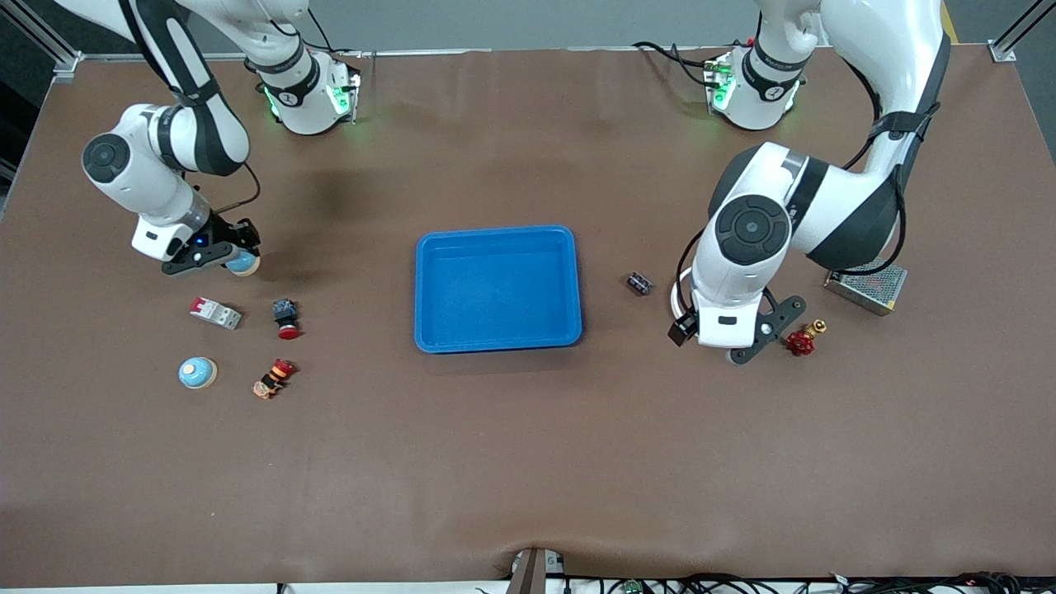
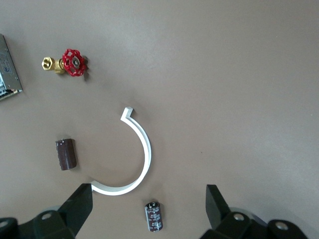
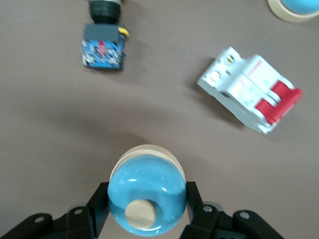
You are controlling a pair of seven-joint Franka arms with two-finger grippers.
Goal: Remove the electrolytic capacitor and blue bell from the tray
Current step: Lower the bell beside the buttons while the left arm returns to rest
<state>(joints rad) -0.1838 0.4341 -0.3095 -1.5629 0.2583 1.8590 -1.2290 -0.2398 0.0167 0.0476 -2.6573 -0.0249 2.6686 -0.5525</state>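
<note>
My right gripper (image 1: 224, 257) is shut on a blue bell (image 1: 244, 264) with a cream base. It holds the bell over the table at the right arm's end; in the right wrist view the bell (image 3: 149, 179) sits between both fingers (image 3: 101, 201). A black capacitor (image 1: 639, 283) lies on the table between the blue tray (image 1: 495, 338) and the left arm. My left gripper (image 2: 149, 193) is open and empty above it, and the capacitor (image 2: 154, 216) shows between the spread fingers (image 2: 79, 204). In the front view the left hand (image 1: 726, 326) hides its fingers.
A second blue bell (image 1: 198, 373), a white-red breaker (image 1: 216, 313), a red push-button (image 1: 285, 318) and an orange-red part (image 1: 275, 378) lie nearer the front camera than the right gripper. A white curved clip (image 2: 130, 159), a brown capacitor (image 2: 65, 154), a red valve (image 1: 800, 340) and a metal box (image 1: 866, 289) lie near the left gripper.
</note>
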